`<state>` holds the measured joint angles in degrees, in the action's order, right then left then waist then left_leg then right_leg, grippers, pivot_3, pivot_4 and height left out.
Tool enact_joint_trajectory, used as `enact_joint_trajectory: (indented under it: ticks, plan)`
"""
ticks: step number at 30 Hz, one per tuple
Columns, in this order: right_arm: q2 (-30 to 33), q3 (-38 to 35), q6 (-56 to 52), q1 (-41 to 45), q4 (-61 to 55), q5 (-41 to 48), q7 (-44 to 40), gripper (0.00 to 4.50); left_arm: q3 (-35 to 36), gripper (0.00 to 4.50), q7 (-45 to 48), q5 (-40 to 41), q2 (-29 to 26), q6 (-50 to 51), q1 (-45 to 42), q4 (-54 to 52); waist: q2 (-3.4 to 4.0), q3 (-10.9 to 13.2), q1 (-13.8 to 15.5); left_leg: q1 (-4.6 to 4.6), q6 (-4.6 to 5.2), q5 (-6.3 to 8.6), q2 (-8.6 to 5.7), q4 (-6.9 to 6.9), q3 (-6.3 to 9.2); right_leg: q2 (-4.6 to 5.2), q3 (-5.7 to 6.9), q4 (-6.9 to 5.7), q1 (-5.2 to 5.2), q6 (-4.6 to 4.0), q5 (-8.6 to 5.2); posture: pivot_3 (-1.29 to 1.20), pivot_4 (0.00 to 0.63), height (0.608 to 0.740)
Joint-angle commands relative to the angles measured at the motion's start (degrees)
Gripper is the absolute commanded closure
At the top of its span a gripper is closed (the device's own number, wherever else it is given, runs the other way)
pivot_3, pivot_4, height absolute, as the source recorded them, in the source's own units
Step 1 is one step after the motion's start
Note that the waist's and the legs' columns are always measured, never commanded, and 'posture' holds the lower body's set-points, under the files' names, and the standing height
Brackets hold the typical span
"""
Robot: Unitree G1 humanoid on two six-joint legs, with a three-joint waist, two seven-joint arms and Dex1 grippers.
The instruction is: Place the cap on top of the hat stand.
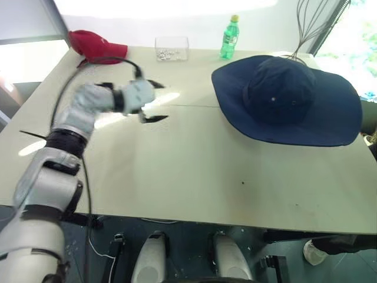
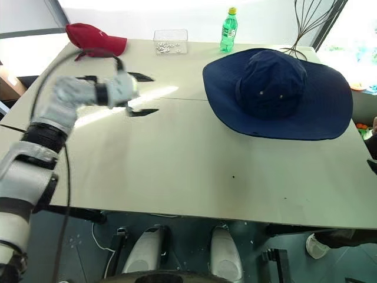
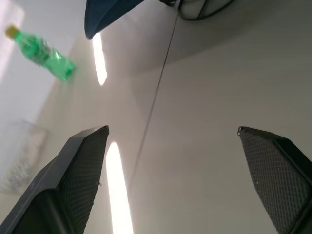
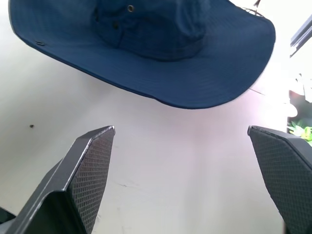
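The left gripper (image 1: pixel 154 101) hangs over the left part of the table (image 1: pixel 194 177) with its two black fingers spread wide and nothing between them, and the right gripper (image 4: pixel 180 146) has its fingers wide apart too, empty, pointing at the cap (image 1: pixel 288 100). That navy cap sits crown-up on the right side of the table, its brim draping down all round, and in the left wrist view a bit of the hat stand (image 3: pixel 202 9), thin black wire, peeks out under the brim. At the far edge there's a red baseball cap (image 1: pixel 94 44), a clear box (image 1: pixel 171 49) and a green bottle (image 1: pixel 230 38).
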<state>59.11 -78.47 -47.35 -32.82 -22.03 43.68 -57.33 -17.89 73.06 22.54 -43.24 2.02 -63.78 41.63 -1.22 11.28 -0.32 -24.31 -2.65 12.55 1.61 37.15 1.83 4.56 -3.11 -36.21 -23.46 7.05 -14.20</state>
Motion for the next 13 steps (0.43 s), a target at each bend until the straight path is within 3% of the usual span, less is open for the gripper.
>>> enact_joint_trajectory:
  ticks: [1,8,13]
  plan:
    - [2.42,0.35,1.47,2.08,3.31,-1.75,-1.48,0.00,9.15,0.08,9.36,9.89,-2.64,19.63,-5.93,-3.78,-0.01,-0.03,-0.21,0.03,0.01,0.00,0.00,0.01,0.03,0.00,0.01,0.01,0.06,0.01,-0.01,0.00,0.150,0.739]
    - [4.75,7.60,2.91,8.00,6.64,-4.58,-2.22,0.00,11.79,0.08,15.75,7.88,-2.87,27.28,-7.35,-6.83,0.12,-0.12,-0.67,0.46,0.04,0.02,-0.01,-0.09,0.07,-0.01,0.03,0.02,0.41,0.11,-0.07,0.00,0.150,0.739]
    - [5.00,10.48,3.71,10.81,7.86,-6.58,-2.81,0.00,10.97,0.08,17.01,4.27,-1.09,24.75,-6.26,-8.94,0.11,-0.10,-0.69,0.37,0.04,0.02,-0.01,-0.08,0.07,-0.01,0.02,0.01,0.32,0.12,-0.07,0.00,0.150,0.739]
